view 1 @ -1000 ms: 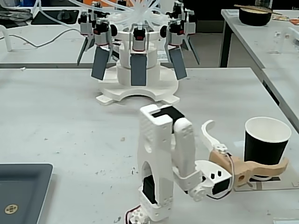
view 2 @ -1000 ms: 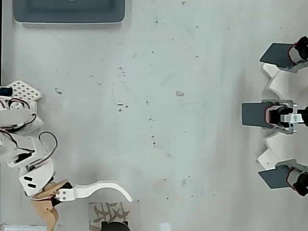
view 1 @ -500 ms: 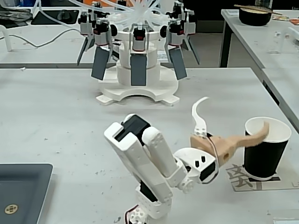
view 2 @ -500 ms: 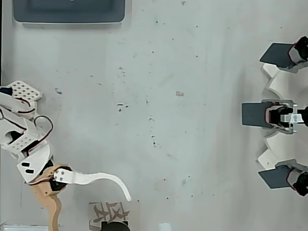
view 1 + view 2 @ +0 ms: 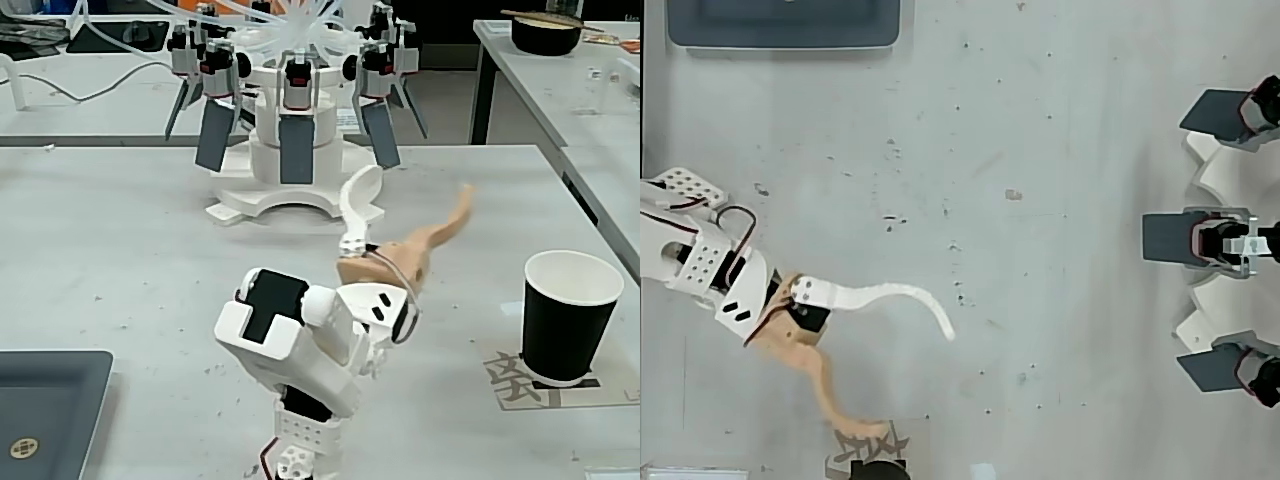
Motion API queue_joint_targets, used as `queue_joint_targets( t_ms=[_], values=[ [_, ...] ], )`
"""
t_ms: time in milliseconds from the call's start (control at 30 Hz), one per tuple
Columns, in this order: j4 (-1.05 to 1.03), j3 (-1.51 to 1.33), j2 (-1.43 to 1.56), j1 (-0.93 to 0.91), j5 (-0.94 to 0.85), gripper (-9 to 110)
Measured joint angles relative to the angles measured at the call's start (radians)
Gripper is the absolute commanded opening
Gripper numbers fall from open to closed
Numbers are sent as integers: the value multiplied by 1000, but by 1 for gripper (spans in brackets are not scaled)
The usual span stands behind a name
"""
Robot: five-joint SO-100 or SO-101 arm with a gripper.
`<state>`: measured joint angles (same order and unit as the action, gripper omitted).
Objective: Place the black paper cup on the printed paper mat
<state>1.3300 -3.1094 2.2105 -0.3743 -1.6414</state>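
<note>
Fixed view, from behind my arm: the cup stands upright on the mat at the right of the table, its base covering part of the black bars, the grey character showing beside it. My gripper hangs over bare table to the cup's left, spread wide and holding nothing; the white finger curls up toward the far rig, the tan finger reaches out toward the cup without touching it. By my reading the placement itself is done, and the hazards now lie in clearing the arm. Overhead, the tan finger runs down almost to the mat at the frame's bottom edge, where only a dark sliver of the cup shows, so I cannot judge the true gap there. A paper cup that appears empty should be light and top-heavy on its narrow base; a sideways swing of that finger could clip the wall and tip it, or drag it off the paper. The mat looks like loose thin paper, so a low sweep could also catch its corner and slide it out from under the cup. The tray at the near left and the fixture beyond sit well apart from the arm, and I expect no trouble from either.
</note>
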Motion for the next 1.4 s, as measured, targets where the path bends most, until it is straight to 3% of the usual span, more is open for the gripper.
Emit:
queue_joint_targets(
  t_ms=[700,1400],
  values=[
    [-141,94,-37,488,-9,17],
    [-202,706,-624,505,21,16]
  ],
)
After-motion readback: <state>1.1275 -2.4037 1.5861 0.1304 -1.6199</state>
